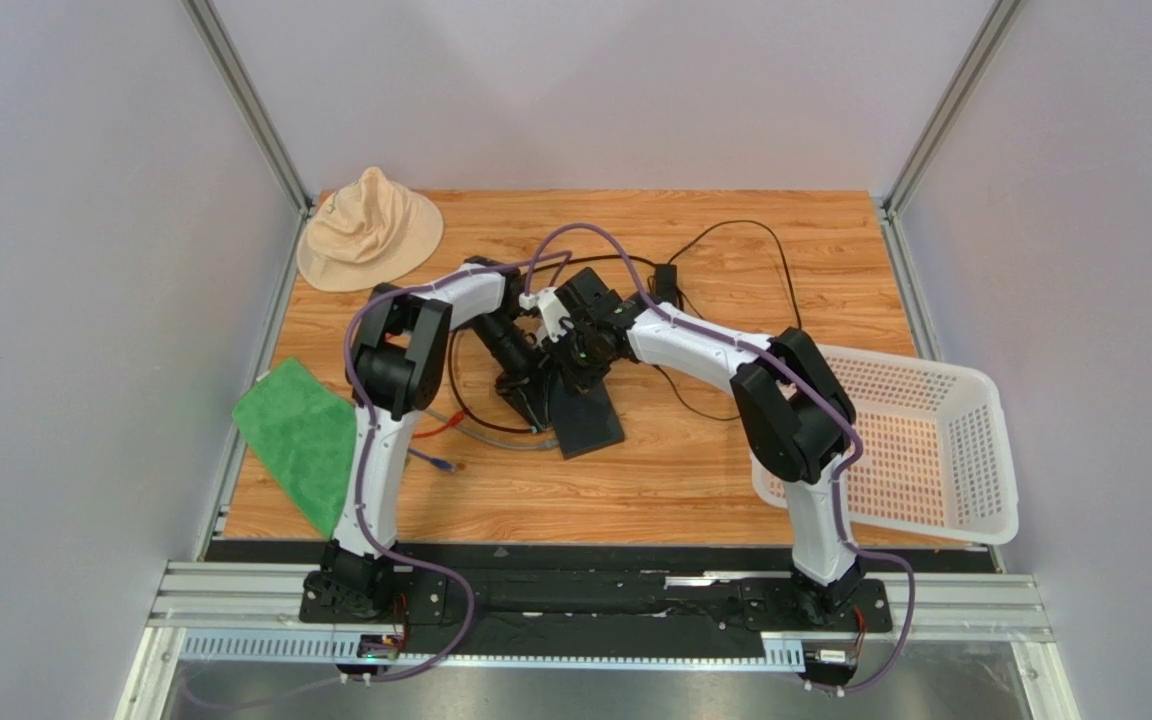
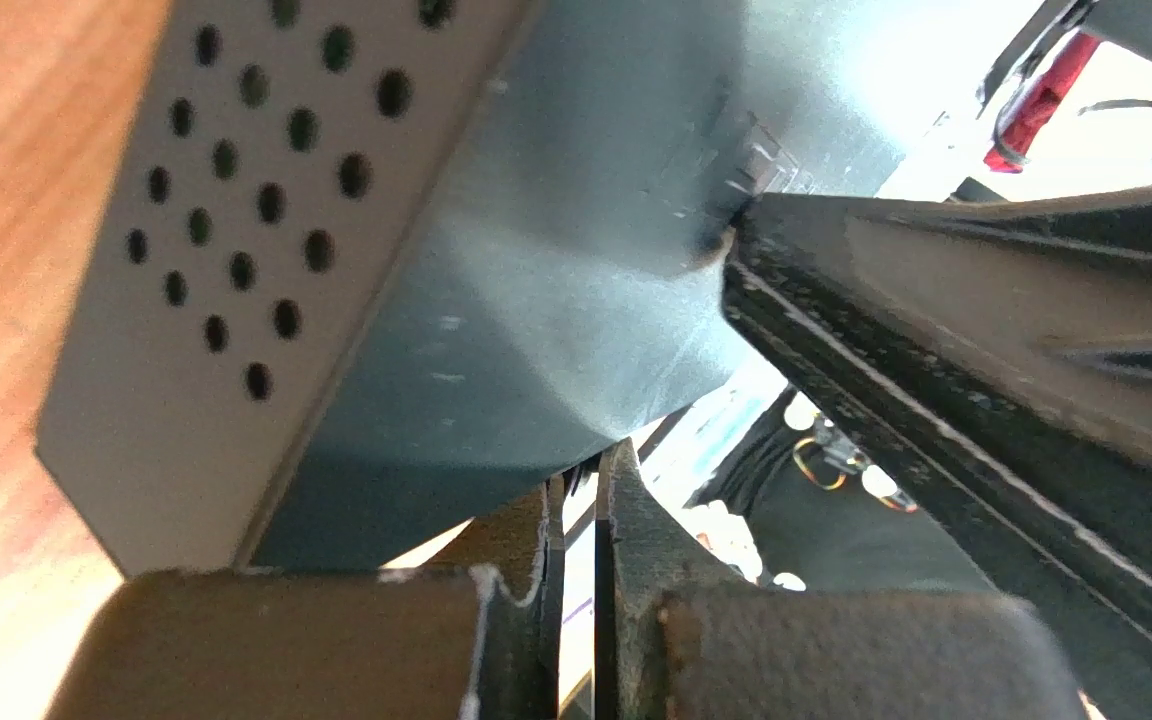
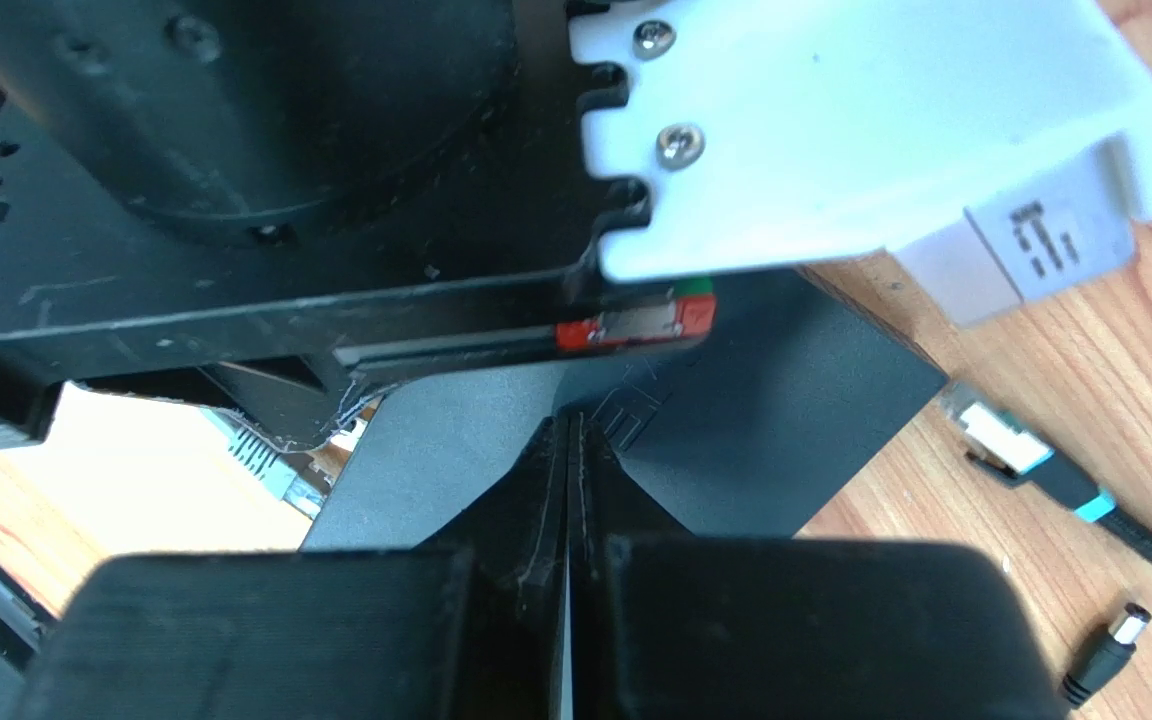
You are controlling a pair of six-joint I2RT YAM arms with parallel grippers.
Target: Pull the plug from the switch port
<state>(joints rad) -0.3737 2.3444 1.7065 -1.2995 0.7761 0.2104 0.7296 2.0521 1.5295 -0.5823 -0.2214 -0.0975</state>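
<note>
The switch (image 1: 591, 423) is a flat black box on the wood at the table's middle. The left wrist view shows its vented grey side and dark top (image 2: 537, 300), and it also shows in the right wrist view (image 3: 778, 405). My left gripper (image 1: 525, 368) is at the switch's far left end. Its fingers (image 2: 582, 480) are closed to a thin slit with nothing seen between them. My right gripper (image 1: 575, 353) is shut, with its tips (image 3: 570, 428) resting on the switch's top. A pale ridged plug (image 3: 255, 450) shows by the switch's left edge. Whether it sits in a port is hidden.
A loose flat-cable plug (image 3: 1006, 444) and a barrel plug (image 3: 1105, 657) lie on the wood to the right. A black power adapter (image 1: 666, 281) with its cable is behind. A beige hat (image 1: 369, 228) is at the back left, a green cloth (image 1: 300, 435) at the left edge and a white basket (image 1: 928, 443) at the right.
</note>
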